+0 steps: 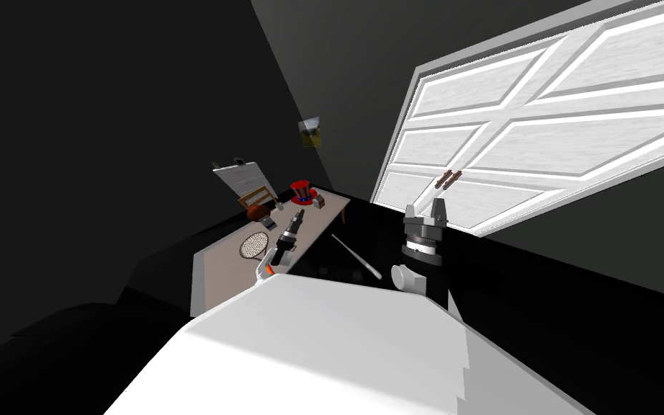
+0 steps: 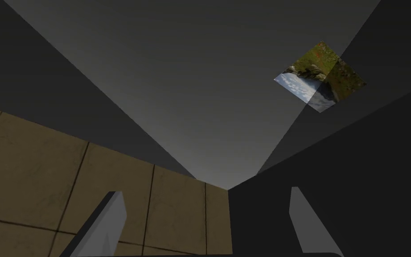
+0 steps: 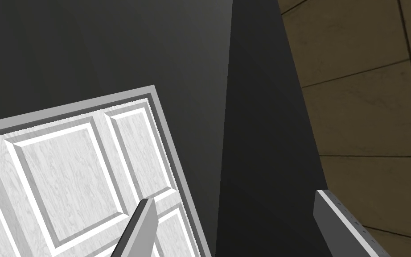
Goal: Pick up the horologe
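As L gripper [image 2: 204,192] and R gripper [image 3: 233,196] both gape empty, I'd centre L over the horologe [image 1: 279,206], prob. the small dark item by red hat [image 1: 302,192] at table [image 1: 215,281] far end, before closing.

Light grey blade jaws, dark ribbed right forearm [image 1: 423,241], orange-marked left forearm [image 1: 277,258]

1. Facing a beige surface [image 1: 215,281] running along a dark wall.
2. Holding the left gripper [image 1: 297,217] out low over it, just beside a racket [image 1: 254,245] lying flat.
3. Holding the right gripper [image 1: 425,209] off to the surface's side, fingers [image 1: 410,214] pointing up and standing apart, before a white panelled door [image 1: 539,122].
4. Seeing a red hat [image 1: 302,192] at the far end, with a wooden frame [image 1: 257,196] and a white board [image 1: 240,176] leaning near the wall.
5. Noticing a white stick [image 1: 356,256] lying on the dark floor between the arms.
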You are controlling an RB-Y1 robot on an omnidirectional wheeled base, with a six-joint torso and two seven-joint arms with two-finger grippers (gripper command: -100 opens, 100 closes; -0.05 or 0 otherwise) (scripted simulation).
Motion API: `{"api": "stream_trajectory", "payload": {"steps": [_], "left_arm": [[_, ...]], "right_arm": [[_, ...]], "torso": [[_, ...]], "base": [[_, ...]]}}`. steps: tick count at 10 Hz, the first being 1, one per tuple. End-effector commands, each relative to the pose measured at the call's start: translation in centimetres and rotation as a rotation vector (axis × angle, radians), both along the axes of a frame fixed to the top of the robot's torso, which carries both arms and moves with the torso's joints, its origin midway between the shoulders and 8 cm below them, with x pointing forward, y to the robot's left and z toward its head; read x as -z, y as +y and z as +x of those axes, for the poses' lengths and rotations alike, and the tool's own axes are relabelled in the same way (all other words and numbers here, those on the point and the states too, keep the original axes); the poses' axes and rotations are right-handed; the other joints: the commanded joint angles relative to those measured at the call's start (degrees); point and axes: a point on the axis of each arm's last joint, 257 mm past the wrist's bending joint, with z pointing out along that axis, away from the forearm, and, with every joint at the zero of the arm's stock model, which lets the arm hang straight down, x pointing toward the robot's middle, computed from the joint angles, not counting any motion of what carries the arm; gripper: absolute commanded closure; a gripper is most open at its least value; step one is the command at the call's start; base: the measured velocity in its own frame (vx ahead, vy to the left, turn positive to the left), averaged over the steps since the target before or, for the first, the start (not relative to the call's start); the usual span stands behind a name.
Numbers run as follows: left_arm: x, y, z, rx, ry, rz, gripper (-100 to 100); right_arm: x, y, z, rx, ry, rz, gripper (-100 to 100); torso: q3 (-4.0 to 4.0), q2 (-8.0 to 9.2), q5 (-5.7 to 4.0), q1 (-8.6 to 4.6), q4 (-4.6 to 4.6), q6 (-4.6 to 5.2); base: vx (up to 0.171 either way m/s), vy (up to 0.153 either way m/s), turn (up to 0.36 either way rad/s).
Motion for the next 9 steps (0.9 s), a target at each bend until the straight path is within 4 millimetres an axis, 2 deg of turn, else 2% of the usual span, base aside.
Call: {"api": "stream_trajectory", "payload": {"steps": [1, 3, 9], "left_arm": [[1.3, 0.5, 0.7, -0.004, 0.024, 0.051, -100], [2.9, 1.0, 0.7, -0.013, 0.057, 0.049, -100], [9.6, 3.3, 1.3, -0.035, 0.191, 0.177, -100]], "right_arm": [[0.0, 0.0, 0.0, 0.000, 0.000, 0.000, 0], [0.0, 0.0, 0.0, 0.000, 0.000, 0.000, 0], [0.0, 0.0, 0.0, 0.000, 0.000, 0.000, 0]], "torso": [[0.00, 0.00, 0.00, 0.00, 0.00, 0.00], [-0.01, -0.01, 0.00, 0.01, 0.00, -0.01], [0.01, 0.01, 0.00, 0.02, 0.01, 0.01]], "base": [[0.015, 0.033, -0.186], [0.005, 0.027, -0.048], [0.001, 0.033, -0.144]]}}
